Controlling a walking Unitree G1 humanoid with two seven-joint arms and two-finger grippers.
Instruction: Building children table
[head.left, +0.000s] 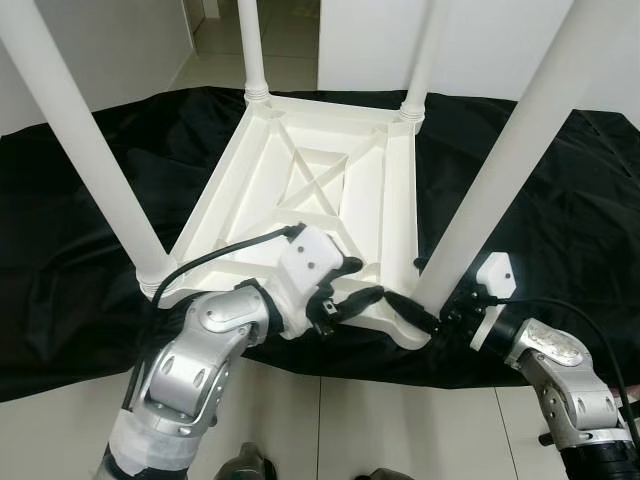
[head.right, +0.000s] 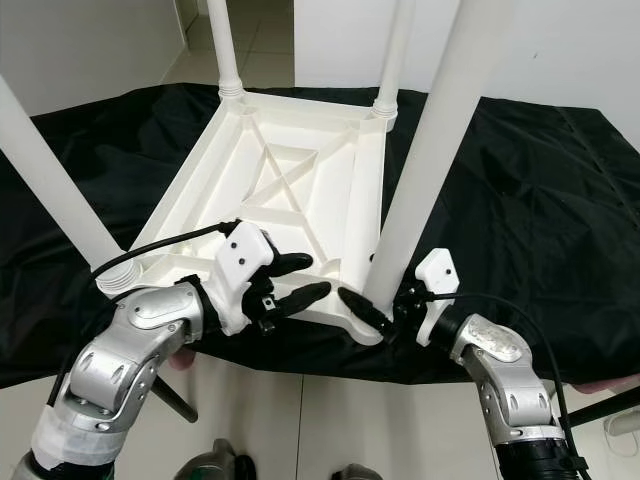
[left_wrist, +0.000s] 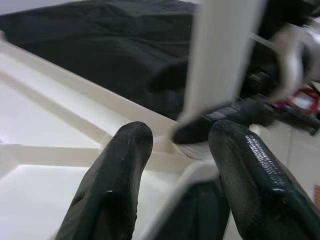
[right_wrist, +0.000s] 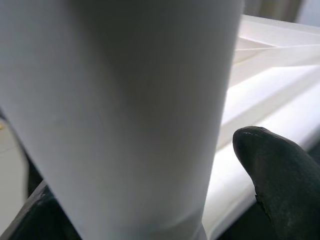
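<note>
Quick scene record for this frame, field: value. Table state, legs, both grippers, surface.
table: white plastic table, upside down, underside ribs showing
legs: four white legs standing up from the corners
surface: black cloth spread over a work table on a tiled floor
left gripper: left gripper at the table's near rim, fingers apart, one on each side of the rim
right gripper: right gripper at the base of the near right leg, fingers on either side of it

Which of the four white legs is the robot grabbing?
The near leg on the robot's right side. The right pincer closes around its base, at the upside-down table's corner. The other three legs stand free.
</note>
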